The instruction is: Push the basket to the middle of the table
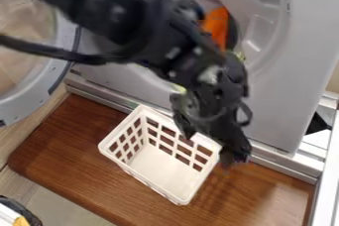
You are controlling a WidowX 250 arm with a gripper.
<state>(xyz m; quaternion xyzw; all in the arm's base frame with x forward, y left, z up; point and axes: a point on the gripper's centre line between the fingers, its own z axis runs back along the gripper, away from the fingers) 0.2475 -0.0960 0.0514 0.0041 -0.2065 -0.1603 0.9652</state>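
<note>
The black gripper (210, 146) hangs at the back right corner of the white basket (145, 176), its fingers spread apart. One finger is over the basket's back side and the other is just past its right end. Whether either finger touches the basket I cannot tell. The basket stands upright and empty, turned at a slant, on the brown wooden table (79, 170), left of the table's middle. The gripper hides the basket's back right corner.
Behind the table stands a grey machine front (285, 91) with a round opening holding something orange (215, 24). Its round door (20, 103) hangs open at the left. A white rail (327, 180) borders the right side, and a dark object (20, 212) lies at the bottom left.
</note>
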